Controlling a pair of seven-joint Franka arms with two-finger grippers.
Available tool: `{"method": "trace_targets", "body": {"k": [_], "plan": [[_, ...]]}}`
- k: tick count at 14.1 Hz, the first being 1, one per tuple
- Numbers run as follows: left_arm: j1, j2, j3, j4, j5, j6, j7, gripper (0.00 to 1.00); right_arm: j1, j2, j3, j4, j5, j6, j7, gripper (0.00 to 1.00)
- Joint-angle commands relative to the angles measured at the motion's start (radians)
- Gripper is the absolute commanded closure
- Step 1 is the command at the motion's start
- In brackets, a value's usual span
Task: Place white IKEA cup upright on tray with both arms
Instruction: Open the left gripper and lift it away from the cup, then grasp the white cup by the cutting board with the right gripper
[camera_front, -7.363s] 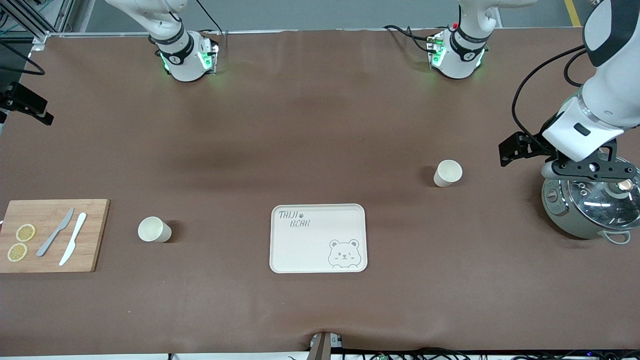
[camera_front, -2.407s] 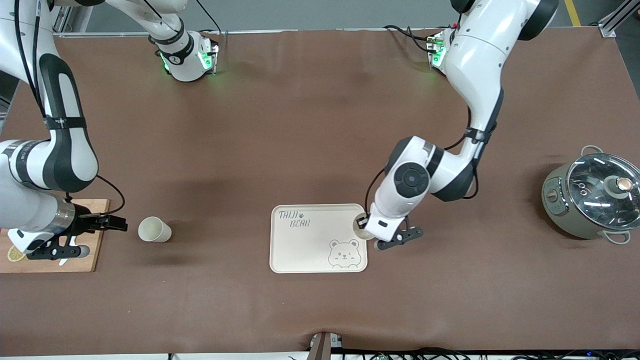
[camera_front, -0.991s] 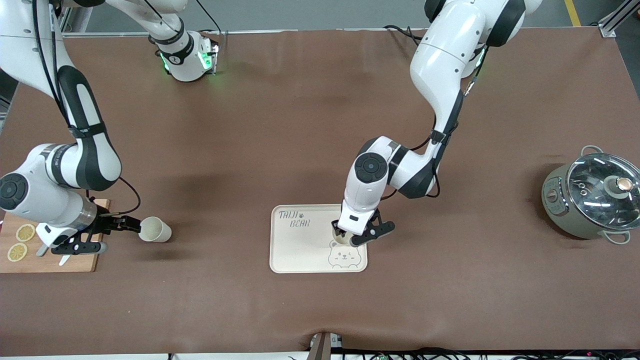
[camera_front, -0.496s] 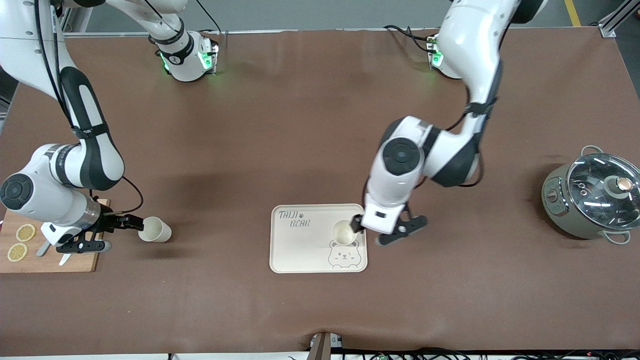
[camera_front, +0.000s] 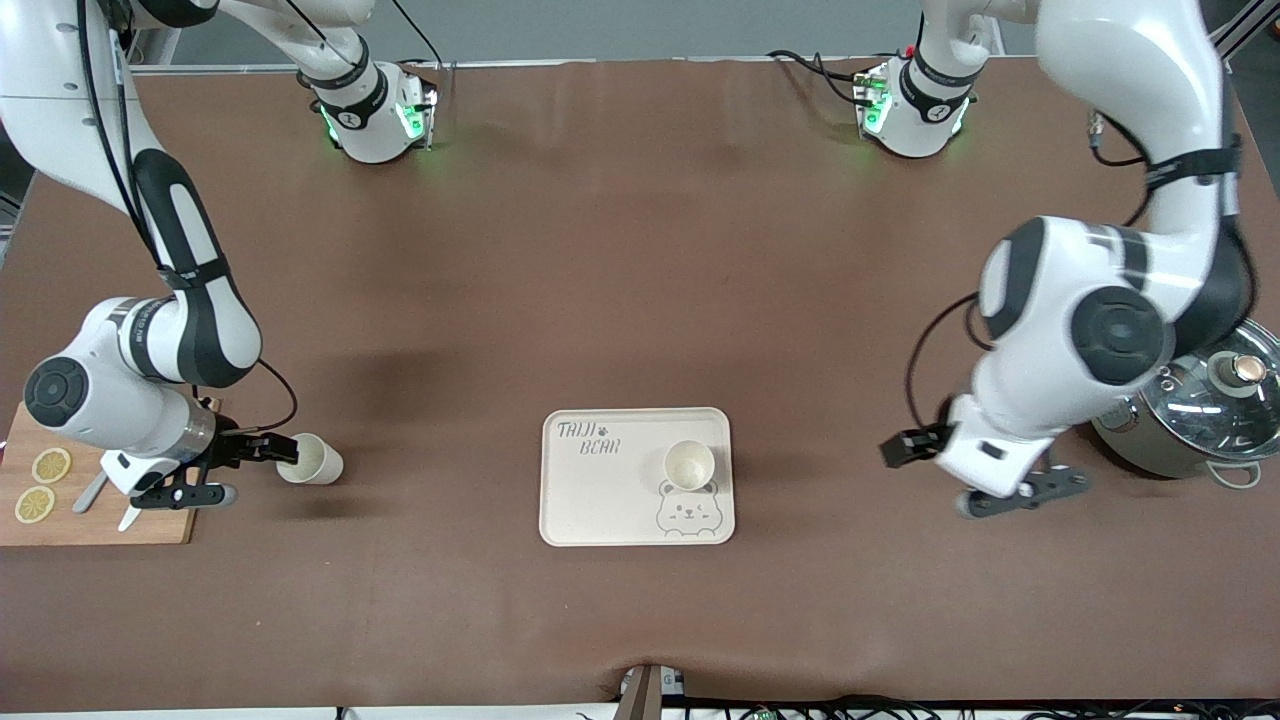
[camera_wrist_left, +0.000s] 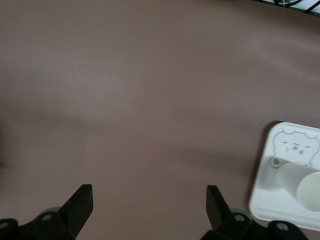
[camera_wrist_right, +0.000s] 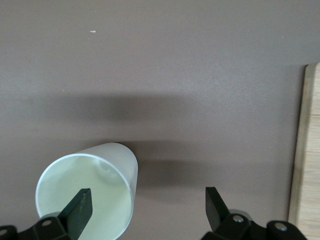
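I see one white cup (camera_front: 689, 465) standing upright on the tray (camera_front: 600, 500), just above the bear drawing. My left gripper (camera_front: 925, 470) hangs released over bare brown table (camera_front: 640, 250) between the tray and the lidded pot (camera_front: 1200, 410). My right gripper (camera_front: 262, 462) is spread at the second cup (camera_front: 312, 459), one finger inside its mouth, not clamped. The cutting board (camera_front: 60, 520) with lemon slices (camera_front: 42, 484) and knives lies just beside that gripper.

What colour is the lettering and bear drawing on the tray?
Grey, on the cream tray; the lettering and bear drawing show best in the front view.
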Motion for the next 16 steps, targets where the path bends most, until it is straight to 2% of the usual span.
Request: {"method": "trace_targets", "body": {"k": [1,4,6,10,12,15,16], "plan": [[0.14,-0.085,-0.014,-0.048,-0.057,-0.007,0.263,0.0,-0.006,0.021,0.008,0.004,0.002,0.014,0.005,0.0],[0.229,-0.146,-0.014,-0.046,-0.06,-0.078,0.47,0.0,0.01,0.031,0.008,0.001,0.001,0.048,0.005,0.0],[0.259,-0.211,-0.016,-0.048,-0.065,-0.162,0.488,0.0,0.011,0.033,0.008,0.001,0.001,0.049,0.005,0.0],[0.251,-0.335,-0.019,-0.077,-0.075,-0.306,0.474,0.0,0.016,0.033,0.008,0.001,-0.004,0.051,0.005,0.0],[0.253,-0.36,-0.049,-0.117,-0.072,-0.307,0.466,0.0,0.016,0.033,0.008,0.001,-0.005,0.048,0.002,0.22],[0.25,-0.355,-0.053,-0.122,-0.06,-0.299,0.48,0.0,0.014,0.033,0.008,0.001,-0.005,0.048,-0.036,0.37],[0.248,-0.354,-0.053,-0.117,-0.06,-0.291,0.477,0.0,0.014,0.033,0.008,0.001,-0.005,0.048,-0.042,0.44]]}}
